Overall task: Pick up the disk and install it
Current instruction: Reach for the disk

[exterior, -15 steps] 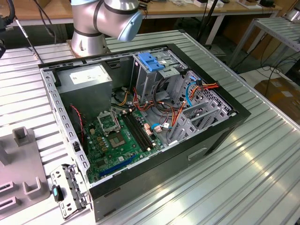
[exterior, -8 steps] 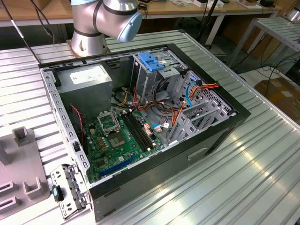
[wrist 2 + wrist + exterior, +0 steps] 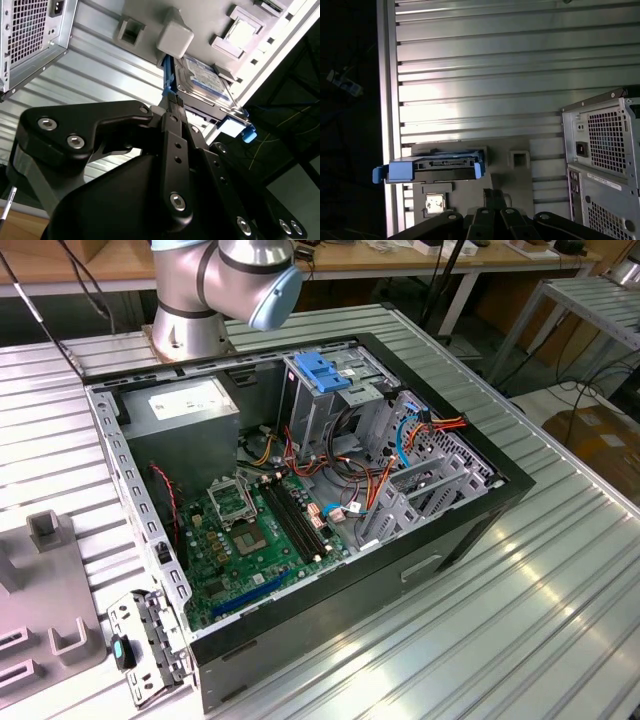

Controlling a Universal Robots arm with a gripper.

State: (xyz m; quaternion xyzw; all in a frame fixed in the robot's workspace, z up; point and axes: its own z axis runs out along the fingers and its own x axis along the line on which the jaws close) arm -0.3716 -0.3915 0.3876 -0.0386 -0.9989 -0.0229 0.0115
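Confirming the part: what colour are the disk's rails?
The disk has bright blue rails; first wrist view shows best.

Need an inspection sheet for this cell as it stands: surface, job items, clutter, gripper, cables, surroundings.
Surface: ribbed aluminium table, carrying an open PC case and a grey fixture plate.
Job's things: disk with blue rails lies on the fixture plate near the table edge, not lifted; drive cage stands in the case under a light-blue latch plate.
Clutter: metal bracket by the case's near corner.
Gripper: gripper close by the disk's rail; contact cannot be told.
Cables: red, orange and blue wires bundled inside the case.
Surroundings: wooden benches; cardboard box on the floor.
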